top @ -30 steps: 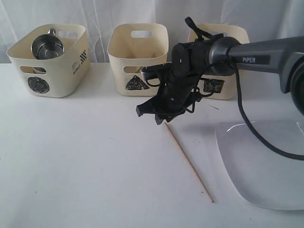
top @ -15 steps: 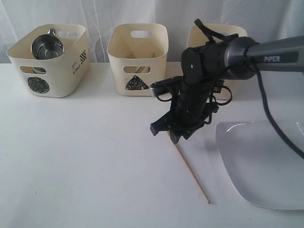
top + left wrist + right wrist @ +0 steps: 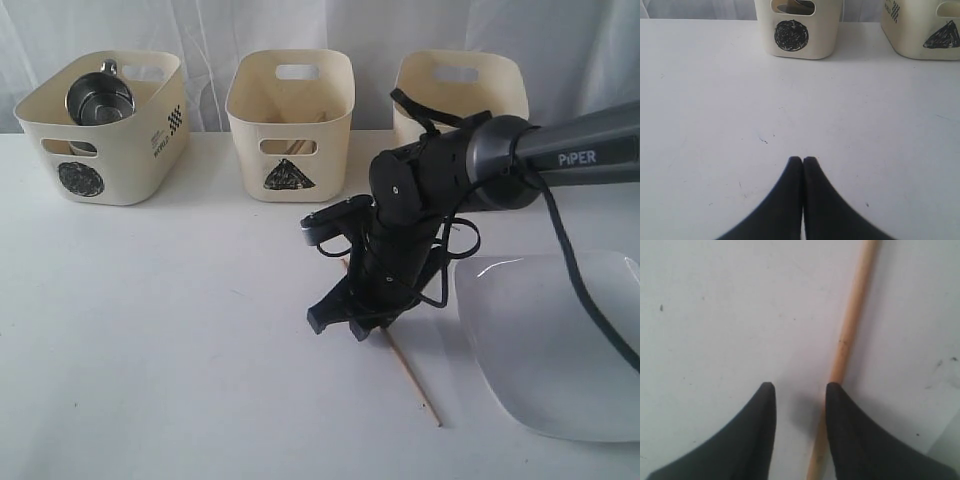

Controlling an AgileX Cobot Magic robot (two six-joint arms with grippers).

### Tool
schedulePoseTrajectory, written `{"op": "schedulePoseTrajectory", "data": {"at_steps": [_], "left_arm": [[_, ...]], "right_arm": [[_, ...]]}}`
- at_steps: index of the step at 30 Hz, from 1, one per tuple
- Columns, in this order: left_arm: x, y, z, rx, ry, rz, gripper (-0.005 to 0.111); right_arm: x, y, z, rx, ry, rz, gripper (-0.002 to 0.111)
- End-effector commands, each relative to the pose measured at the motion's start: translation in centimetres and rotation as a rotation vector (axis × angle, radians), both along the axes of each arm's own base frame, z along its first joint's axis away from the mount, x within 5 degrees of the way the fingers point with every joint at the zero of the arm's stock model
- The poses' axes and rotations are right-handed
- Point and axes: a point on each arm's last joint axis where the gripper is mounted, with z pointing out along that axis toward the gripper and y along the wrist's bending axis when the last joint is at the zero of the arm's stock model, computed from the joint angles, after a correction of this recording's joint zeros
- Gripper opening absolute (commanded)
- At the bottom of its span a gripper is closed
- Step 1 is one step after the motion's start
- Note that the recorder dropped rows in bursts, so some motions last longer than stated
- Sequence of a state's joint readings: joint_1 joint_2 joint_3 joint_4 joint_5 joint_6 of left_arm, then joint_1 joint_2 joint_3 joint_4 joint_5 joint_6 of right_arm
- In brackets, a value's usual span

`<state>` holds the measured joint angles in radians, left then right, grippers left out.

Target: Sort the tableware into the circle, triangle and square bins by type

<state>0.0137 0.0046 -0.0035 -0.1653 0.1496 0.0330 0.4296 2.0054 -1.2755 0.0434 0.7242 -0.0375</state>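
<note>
Right arm (image 3: 560,150) enters from 3 o'clock, wrist bent downward. Right gripper (image 3: 340,322) points toward 7 o'clock, jaws narrowly parted. Left gripper (image 3: 803,160): fingertips pressed together, empty.

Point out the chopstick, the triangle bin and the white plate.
chopstick (image 3: 412,383), exterior view, middle of its exposed shaft.
triangle bin (image 3: 289,176), exterior view, painted mark on the front wall.
white plate (image 3: 540,340), exterior view, bare centre.

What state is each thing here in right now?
Circle bin: holds a steel mug.
Triangle bin: something wooden inside.
Square bin: contents hidden.
Chopstick: lying loose, not gripped.
Plate: flat, empty.
Left end effector: shut, empty.
Right end effector: open, over the chopstick.
</note>
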Motion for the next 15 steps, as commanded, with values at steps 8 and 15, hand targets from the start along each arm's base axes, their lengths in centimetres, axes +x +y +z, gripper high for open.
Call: {"op": "schedulePoseTrajectory", "data": {"at_steps": [8, 15], "left_arm": [[0.0, 0.0, -0.1, -0.008, -0.001, 0.002, 0.000], [0.0, 0.0, -0.1, -0.008, -0.001, 0.002, 0.000]], "right_arm": [[-0.4, -0.3, 2.0, -0.004, -0.039, 0.012, 0.034], [-0.1, -0.7, 2.0, -0.044, -0.061, -0.029, 0.034]]}}
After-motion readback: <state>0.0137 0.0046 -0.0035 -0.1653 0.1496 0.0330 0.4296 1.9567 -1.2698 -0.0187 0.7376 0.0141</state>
